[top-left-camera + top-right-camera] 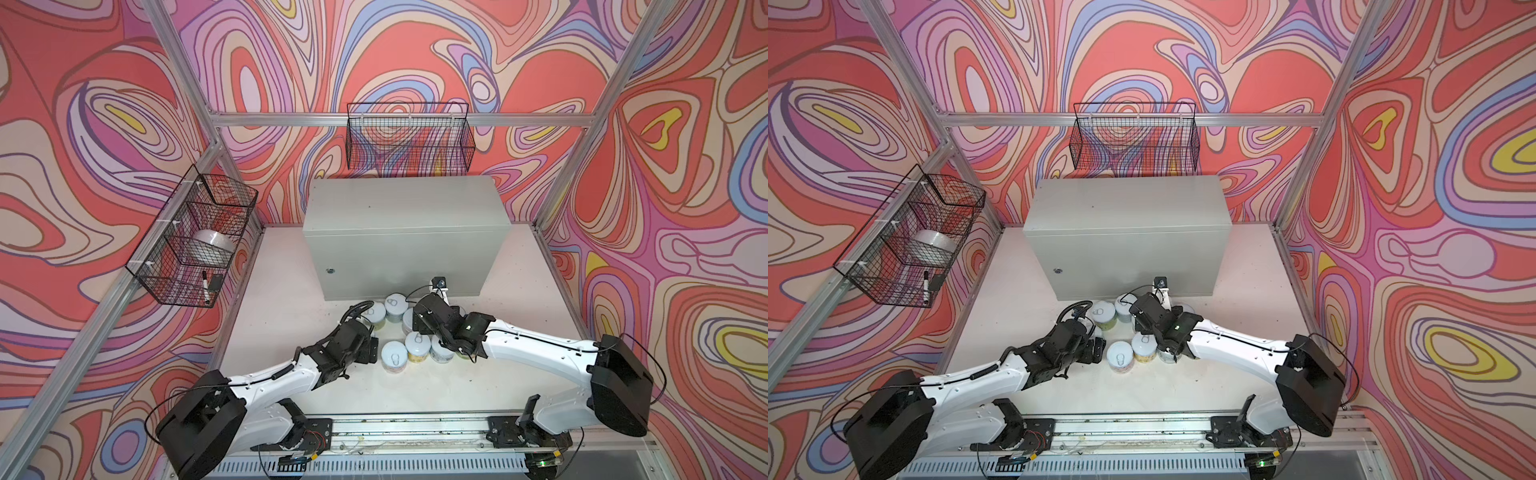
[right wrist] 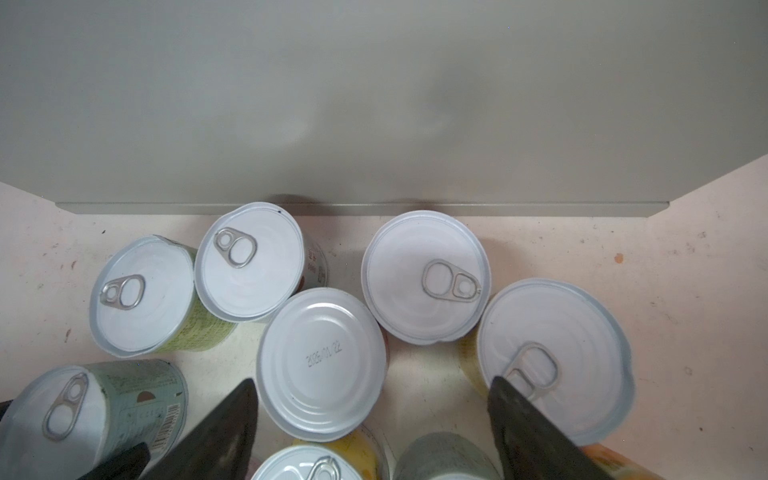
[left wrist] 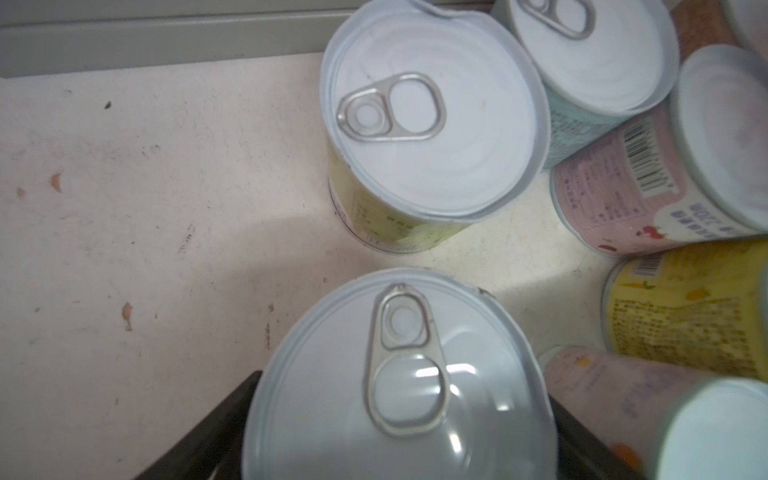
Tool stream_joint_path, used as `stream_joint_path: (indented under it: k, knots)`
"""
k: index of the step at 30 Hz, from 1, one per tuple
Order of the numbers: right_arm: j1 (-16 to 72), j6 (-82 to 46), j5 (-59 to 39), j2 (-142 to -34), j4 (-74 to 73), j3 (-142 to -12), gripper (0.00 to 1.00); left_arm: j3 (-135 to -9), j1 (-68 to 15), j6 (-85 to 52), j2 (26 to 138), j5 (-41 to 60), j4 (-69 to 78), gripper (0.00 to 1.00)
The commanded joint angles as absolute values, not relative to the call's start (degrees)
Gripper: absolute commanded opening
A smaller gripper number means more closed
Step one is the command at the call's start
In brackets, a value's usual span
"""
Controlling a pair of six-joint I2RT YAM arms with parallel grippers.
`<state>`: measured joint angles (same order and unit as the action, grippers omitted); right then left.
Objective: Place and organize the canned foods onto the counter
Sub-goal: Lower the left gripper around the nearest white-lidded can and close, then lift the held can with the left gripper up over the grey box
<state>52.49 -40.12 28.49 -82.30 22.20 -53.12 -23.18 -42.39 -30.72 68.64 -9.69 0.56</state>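
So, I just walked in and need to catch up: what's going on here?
Two robot arms are working over a cluster of pull-tab cans on the white table, in front of the grey cabinet. The left gripper has its jaws on either side of one upright can; whether they grip it is unclear. The right gripper hangs open above an upturned can with a date stamp. No can stands on the cabinet's top.

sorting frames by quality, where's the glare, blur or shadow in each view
Left wrist view: a white glare patch on the lid of the nearest can, and the corner can is blurred. Right wrist view: sharp, the date stamp on the upturned can shows, soft shadows on the counter. In both top views the cans are small, lids washed pale.
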Motion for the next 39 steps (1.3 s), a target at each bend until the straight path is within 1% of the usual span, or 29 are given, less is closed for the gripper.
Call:
stream_joint_path:
  k: [1, 5, 10, 15, 20, 24, 26, 28, 31, 32, 35, 36, 37, 38, 39]
  knots:
    - [52.7, -40.9, 28.8, -82.9, 21.4, -51.9, 0.89, -23.0, -42.5, -31.9, 70.0, -11.7, 2.2, 0.89]
    - [52.6, -40.8, 29.3, -82.7, 21.5, -51.7, 0.89, -23.3, -42.5, -31.7, 70.8, -12.8, 2.8, 0.87]
    - [52.6, -41.0, 29.3, -82.6, 21.4, -51.4, 0.89, -23.2, -42.5, -31.6, 71.4, -14.2, 2.9, 0.86]
    - [52.7, -42.2, 29.4, -82.1, 21.5, -50.8, 0.89, -23.6, -42.5, -31.2, 72.4, -15.5, 2.5, 0.91]
    - [52.7, -42.4, 29.6, -81.8, 21.4, -50.3, 0.89, -23.5, -42.5, -30.9, 73.2, -15.6, 3.0, 0.91]
    - [52.7, -42.4, 29.8, -81.6, 21.2, -49.9, 0.89, -23.5, -42.5, -31.1, 74.0, -15.2, 3.8, 0.87]
    - [52.7, -42.4, 30.0, -81.7, 21.1, -49.8, 0.89, -23.4, -42.5, -31.2, 74.2, -15.3, 3.9, 0.81]
    - [52.7, -42.4, 30.0, -81.8, 21.1, -49.8, 0.89, -23.4, -42.5, -31.2, 74.3, -15.4, 3.8, 0.79]
    - [52.7, -42.1, 29.9, -81.8, 21.0, -49.8, 0.89, -23.8, -42.5, -30.9, 74.0, -15.6, 3.0, 0.70]
    - [52.7, -42.1, 29.9, -81.9, 21.1, -49.9, 0.89, -23.9, -42.5, -30.8, 73.8, -15.6, 2.6, 0.66]
    - [52.7, -42.0, 29.7, -82.0, 21.0, -50.0, 0.89, -24.3, -42.5, -30.6, 72.4, -15.9, 0.5, 0.46]
    - [52.6, -42.0, 29.7, -82.0, 20.9, -49.9, 0.89, -24.6, -42.5, -30.5, 71.8, -15.9, -0.7, 0.39]
    - [52.6, -42.0, 29.7, -82.1, 20.8, -50.0, 0.89, -24.7, -42.5, -30.6, 71.2, -16.0, -2.0, 0.27]
    - [52.7, -41.8, 29.5, -82.1, 20.8, -50.0, 0.89, -25.1, -42.5, -31.1, 70.3, -16.2, -3.7, 0.07]
    - [52.7, -41.9, 29.6, -82.2, 20.8, -50.1, 0.89, -25.3, -42.5, -31.6, 69.3, -16.3, -5.6, 0.00]
